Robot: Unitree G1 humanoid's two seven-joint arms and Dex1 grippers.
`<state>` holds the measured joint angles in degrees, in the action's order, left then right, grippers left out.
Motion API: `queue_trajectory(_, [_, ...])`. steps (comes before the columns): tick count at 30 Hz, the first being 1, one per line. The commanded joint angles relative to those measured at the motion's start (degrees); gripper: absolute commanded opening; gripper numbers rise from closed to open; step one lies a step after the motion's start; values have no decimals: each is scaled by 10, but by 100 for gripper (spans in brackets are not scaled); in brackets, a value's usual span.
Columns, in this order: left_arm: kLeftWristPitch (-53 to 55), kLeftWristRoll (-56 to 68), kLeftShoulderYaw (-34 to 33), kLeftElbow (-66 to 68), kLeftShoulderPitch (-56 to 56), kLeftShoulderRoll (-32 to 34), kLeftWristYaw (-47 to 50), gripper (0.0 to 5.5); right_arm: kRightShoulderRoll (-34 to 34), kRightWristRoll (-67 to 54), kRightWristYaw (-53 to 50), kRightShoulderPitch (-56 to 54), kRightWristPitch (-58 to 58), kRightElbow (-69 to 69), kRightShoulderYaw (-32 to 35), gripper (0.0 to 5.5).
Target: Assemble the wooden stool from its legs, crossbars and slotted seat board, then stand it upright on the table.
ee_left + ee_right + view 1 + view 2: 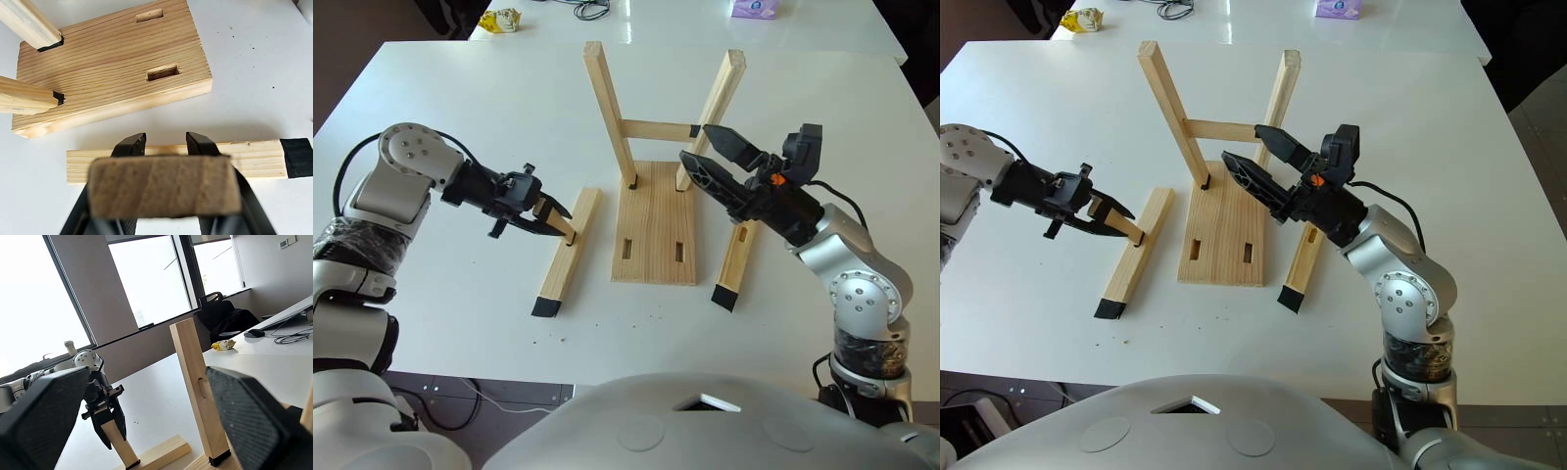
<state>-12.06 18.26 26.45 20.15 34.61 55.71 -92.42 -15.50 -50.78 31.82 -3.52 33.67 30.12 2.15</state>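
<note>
The left gripper (pixel 558 220) is clamped on a short bar (pixel 164 186), whose lower end is set against a loose leg (pixel 566 257) lying at 9 o'clock of the seat board (pixel 656 230). The right gripper (pixel 697 143) is held spread wide above the board's 2 o'clock corner. A far-left leg (pixel 610 108) and a far-right leg (pixel 715 103), joined by a crossbar (pixel 656 128), are stood in the slots at the board's 12 o'clock edge. Another leg (pixel 734 264) is laid at 3 o'clock.

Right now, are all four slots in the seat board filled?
No: the two near slots in the seat board are empty, while two legs stand in the far ones.
</note>
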Motion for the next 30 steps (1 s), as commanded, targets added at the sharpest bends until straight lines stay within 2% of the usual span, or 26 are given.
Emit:
queue_trajectory(1, [-7, -62, 40, 49, 15, -10, -1, 131, 15, 21, -8, 16, -23, 1, -15, 436])
queue_trajectory(6, [-3, -58, 28, 104, 42, -32, 0, 131, 19, 29, -3, 14, -38, -13, -18, 436])
queue_trajectory(9, [38, -24, 19, 96, 52, -42, -1, 131, 19, 32, -1, 15, -46, -19, -19, 436])
queue_trajectory(10, [53, -18, 10, 98, 56, -49, -1, 160, 19, 33, 0, 15, -49, -22, -20, 436])
queue_trajectory(18, [88, -16, -37, 99, 62, -71, 0, 270, 23, 41, 6, 13, -63, -38, -20, 436])
queue_trajectory(22, [115, -1, -83, 63, 36, -56, 3, 275, 25, 44, 6, 17, -69, -43, -21, 436])
queue_trajectory(26, [187, 45, -142, -14, -17, -32, 10, 275, 24, 47, 5, 28, -75, -42, -19, 436])
queue_trajectory(30, [246, 76, -221, -86, -85, -20, 73, 275, 23, 46, 3, 37, -77, -39, -14, 436])
